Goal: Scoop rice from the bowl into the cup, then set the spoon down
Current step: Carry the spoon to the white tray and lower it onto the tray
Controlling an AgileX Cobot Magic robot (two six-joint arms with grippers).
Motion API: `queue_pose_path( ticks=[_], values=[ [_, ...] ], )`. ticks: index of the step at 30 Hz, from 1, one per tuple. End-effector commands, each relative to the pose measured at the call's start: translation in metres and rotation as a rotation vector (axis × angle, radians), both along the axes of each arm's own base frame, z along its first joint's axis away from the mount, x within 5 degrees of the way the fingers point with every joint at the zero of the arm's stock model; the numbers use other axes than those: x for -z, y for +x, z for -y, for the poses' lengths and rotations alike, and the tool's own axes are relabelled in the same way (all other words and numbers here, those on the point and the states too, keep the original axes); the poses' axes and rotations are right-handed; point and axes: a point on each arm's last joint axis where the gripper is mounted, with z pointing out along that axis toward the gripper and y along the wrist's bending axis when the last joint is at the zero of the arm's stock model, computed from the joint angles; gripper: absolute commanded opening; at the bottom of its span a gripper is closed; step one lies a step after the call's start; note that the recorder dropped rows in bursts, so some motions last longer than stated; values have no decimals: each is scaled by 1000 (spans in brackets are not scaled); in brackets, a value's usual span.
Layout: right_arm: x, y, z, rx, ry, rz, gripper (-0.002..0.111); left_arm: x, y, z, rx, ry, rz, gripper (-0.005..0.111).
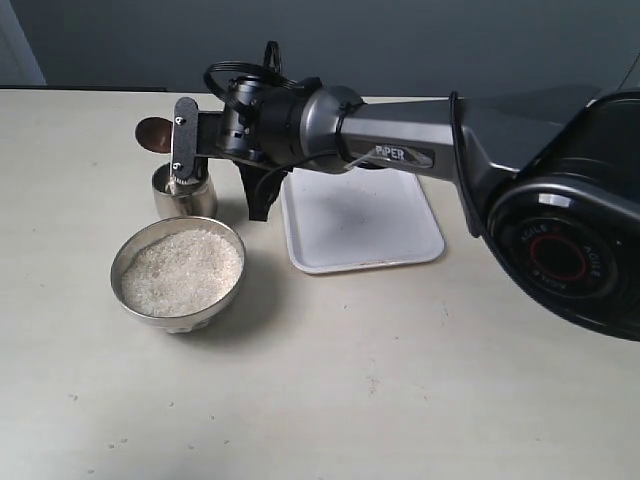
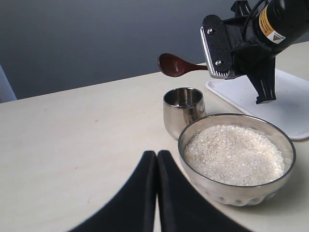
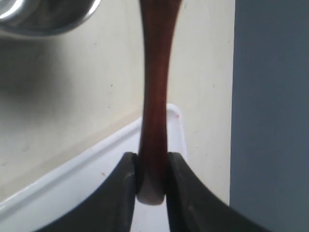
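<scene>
right tool point(image 3: 152, 180): clenched on the spoon point(image 3: 157, 72) at the handle end; grip detail visible only in the right wrist view
spoon scoop: held in the air above the cup point(image 2: 182, 108), clear of its rim; contents couldn't be told
cup: upright on the bench point(image 1: 400, 380), just beside the bowl point(image 1: 175, 320); exterior view couldn't show a gap
rice point(image 1: 182, 272): heaped in the bowl; cup interior showed only steel in the left wrist view
tray point(image 1: 360, 225): white, lying under the right arm
left tool point(image 2: 155, 157): jaws pressed together, gripping nothing, well above the bench near the bowl; seen only in its own wrist view
</scene>
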Motion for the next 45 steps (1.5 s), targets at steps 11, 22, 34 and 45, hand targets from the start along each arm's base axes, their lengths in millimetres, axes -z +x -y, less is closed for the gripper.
queue_pose_path(
  ticks=[11, 22, 34, 45],
  values=[
    [-8, -3, 15, 154, -41, -81, -1, -2, 0, 0, 2, -8, 19, 1],
    [-38, 23, 72, 460, 83, -312, -1, -2, 0, 0, 2, -8, 19, 1],
    [-27, 46, 132, 640, 56, -620, -1, -2, 0, 0, 2, -8, 19, 1],
    [10, 56, 126, 627, 99, -669, -1, -2, 0, 0, 2, -8, 19, 1]
  ],
)
